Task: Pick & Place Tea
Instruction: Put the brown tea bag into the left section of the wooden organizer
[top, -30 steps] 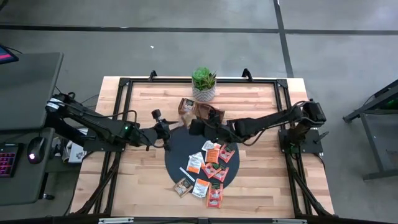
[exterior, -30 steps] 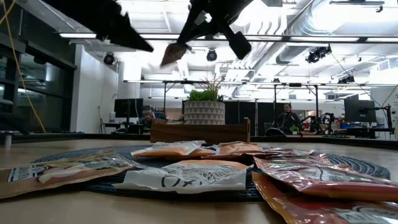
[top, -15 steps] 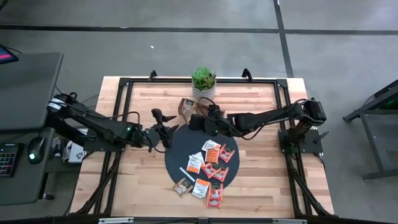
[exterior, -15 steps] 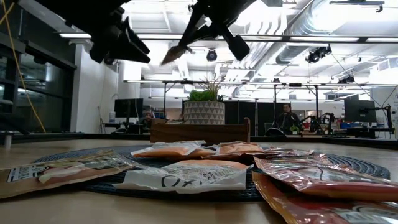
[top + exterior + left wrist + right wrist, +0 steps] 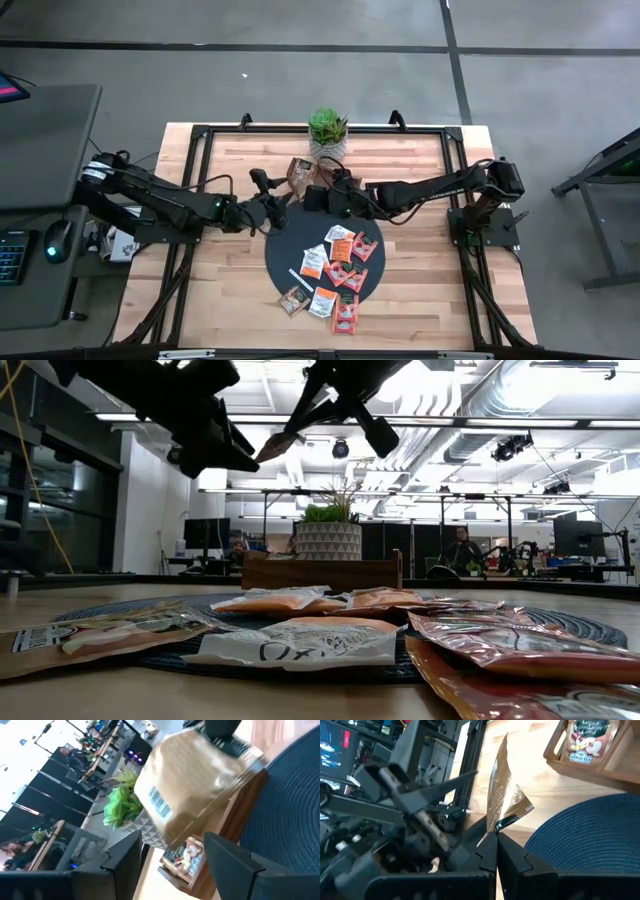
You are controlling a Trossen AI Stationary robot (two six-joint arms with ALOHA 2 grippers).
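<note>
We are seeing one tan sachet being held up off the counter, pinched at its upper end by the right hand, which is closing tight on it above the far edge of the mat. In the left wrist view the same sachet is filling the middle, barcode side showing. The left hand is hanging just beside it with its fingers standing apart, holding nothing. The other sachets are lying scattered over the mat's near half, with a few spilling onto the wood toward the counter's near edge. Just past the mat, toward the far edge, the tray is sitting with a sachet in it, and the plant is standing behind it.
</note>
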